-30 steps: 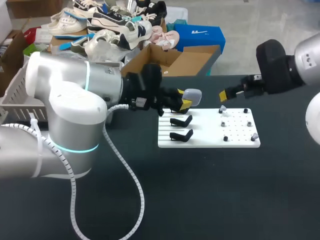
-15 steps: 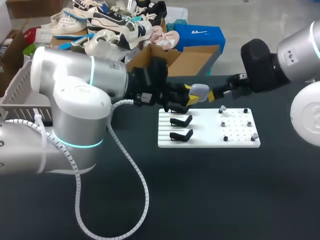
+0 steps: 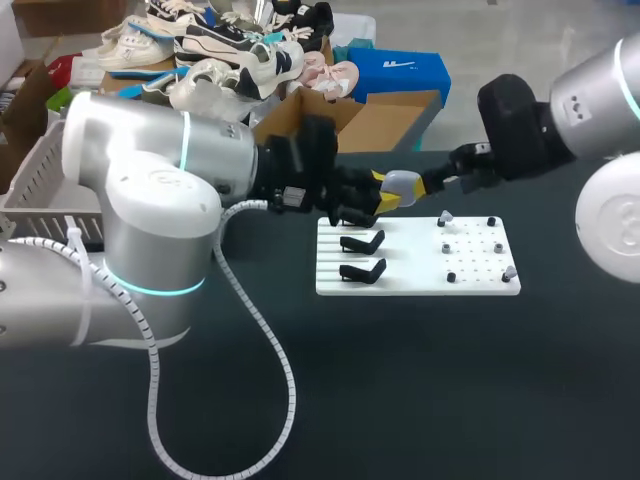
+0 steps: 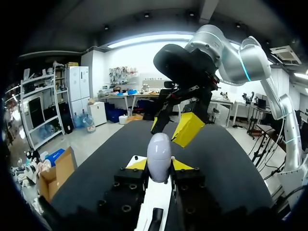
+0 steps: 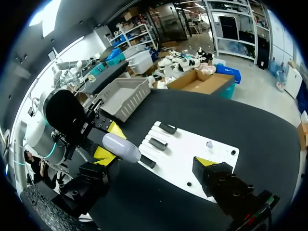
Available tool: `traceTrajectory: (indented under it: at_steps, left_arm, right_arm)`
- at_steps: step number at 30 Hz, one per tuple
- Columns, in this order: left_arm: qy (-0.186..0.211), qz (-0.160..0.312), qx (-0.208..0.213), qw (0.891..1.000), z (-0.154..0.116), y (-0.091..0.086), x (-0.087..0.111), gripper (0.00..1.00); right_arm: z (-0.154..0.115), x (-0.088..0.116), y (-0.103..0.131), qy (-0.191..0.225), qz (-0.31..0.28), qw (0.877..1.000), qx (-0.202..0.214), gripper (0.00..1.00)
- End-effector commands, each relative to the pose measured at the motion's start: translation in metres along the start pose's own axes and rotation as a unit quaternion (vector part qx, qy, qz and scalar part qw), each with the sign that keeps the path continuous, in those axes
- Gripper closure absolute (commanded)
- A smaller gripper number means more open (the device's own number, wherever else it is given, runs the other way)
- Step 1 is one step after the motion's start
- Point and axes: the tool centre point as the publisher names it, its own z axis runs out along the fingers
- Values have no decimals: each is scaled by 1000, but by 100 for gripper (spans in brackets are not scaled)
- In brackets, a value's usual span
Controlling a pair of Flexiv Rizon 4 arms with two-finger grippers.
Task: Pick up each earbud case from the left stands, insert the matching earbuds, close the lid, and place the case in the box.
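table: one, dark; it carries the board, and both arms meet above its far side.
arms: two. The left arm reaches past the middle with the case. The right arm comes in to face it.
cardboard box: one, open, just beyond the table's far edge, behind the left arm's wrist. Probably not where the case is to go.
white board: one, flat on the table under and just in front of the two sets of fingers.
stands: three black ones on the board's left part, counted in the right wrist view. All bare, so this looks like the last case.
left fingers: one pair, clenched on the case from both sides, holding it in the air above the board's far left corner.
right fingers: one pair, spread wide just beyond the case's free end, grasping nothing.
earbud case: one, pale grey, oval, lid apparently closed.
step: case picked up, earbuds not yet in. Next the lid must be opened, likely by the right fingers, while the left holds steady.
small pieces: six on the board's right part, two pale and four dark. Too small to tell which are earbuds.
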Motion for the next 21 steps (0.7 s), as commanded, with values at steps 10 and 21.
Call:
traceTrajectory:
  at_steps: [10, 21]
  left_arm:
    - [-8, 31, 15, 999, -5, -8, 9, 100]
    - [5, -3, 5, 1000, 2, 1, 6, 100]
  right_arm:
    - [-12, 1, 4, -13, -2, 1000, 22, 0]
    - [-13, 3, 5, -14, -1, 1000, 23, 0]
